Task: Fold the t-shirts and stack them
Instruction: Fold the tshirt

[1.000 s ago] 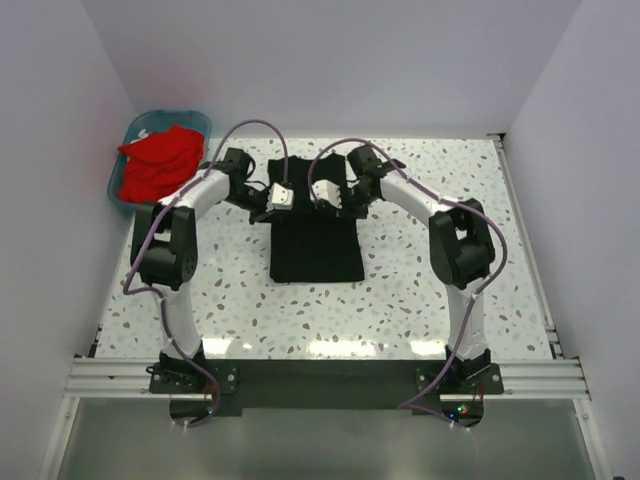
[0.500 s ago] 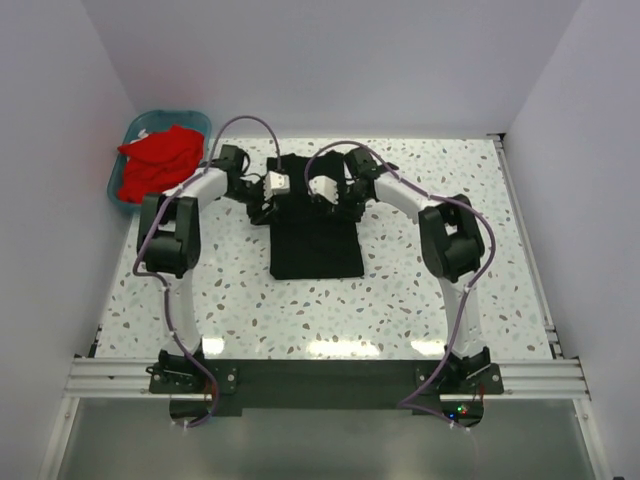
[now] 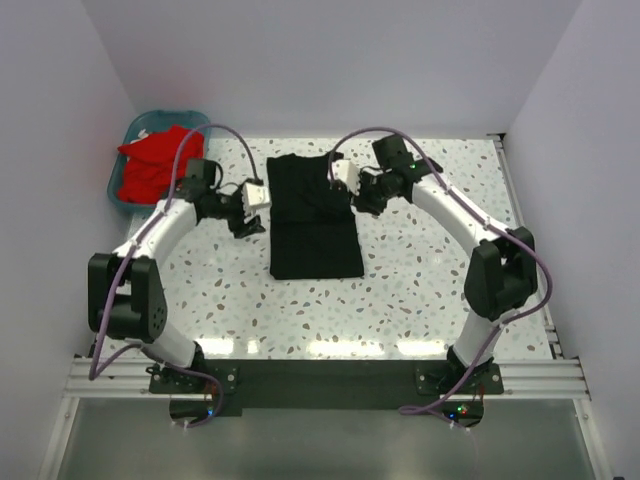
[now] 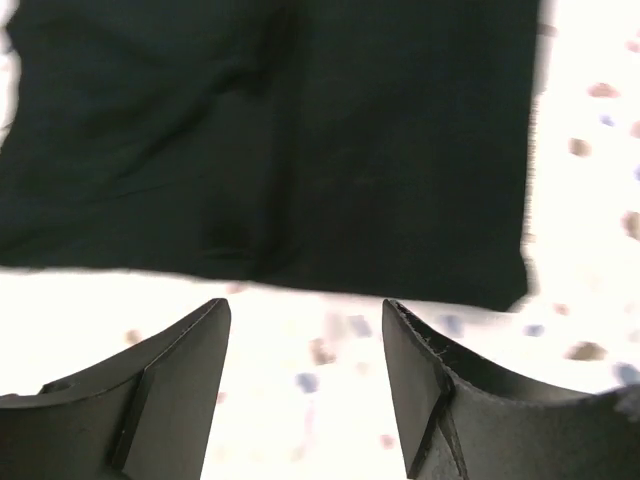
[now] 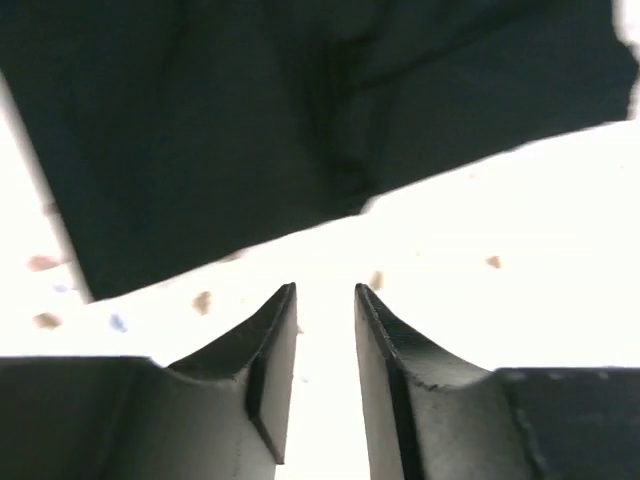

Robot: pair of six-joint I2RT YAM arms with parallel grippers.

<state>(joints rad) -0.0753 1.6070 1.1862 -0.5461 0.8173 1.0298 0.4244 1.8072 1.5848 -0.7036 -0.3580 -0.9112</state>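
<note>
The black t-shirt [image 3: 315, 220] lies folded into a narrow upright rectangle in the middle of the table, a little rumpled at its far end. My left gripper [image 3: 252, 220] hovers just off its left edge. In the left wrist view the left gripper [image 4: 305, 312] is open over bare table, with the black t-shirt [image 4: 280, 140] just ahead. My right gripper [image 3: 362, 198] hangs off the shirt's right edge. In the right wrist view the right gripper [image 5: 325, 292] shows a narrow empty gap, the black t-shirt [image 5: 300, 110] beyond it. Red t-shirts [image 3: 152, 165] are heaped at the far left.
A teal basket [image 3: 135, 128] at the far left corner holds the red heap. White walls close in the speckled table [image 3: 420, 290] on the left, back and right. A metal rail [image 3: 320, 375] with both arm bases runs along the near edge.
Both grippers were shut over the shirt's far half; they have opened, let go and pulled apart, the left one leftward and the right one rightward. The shirt lies still.
</note>
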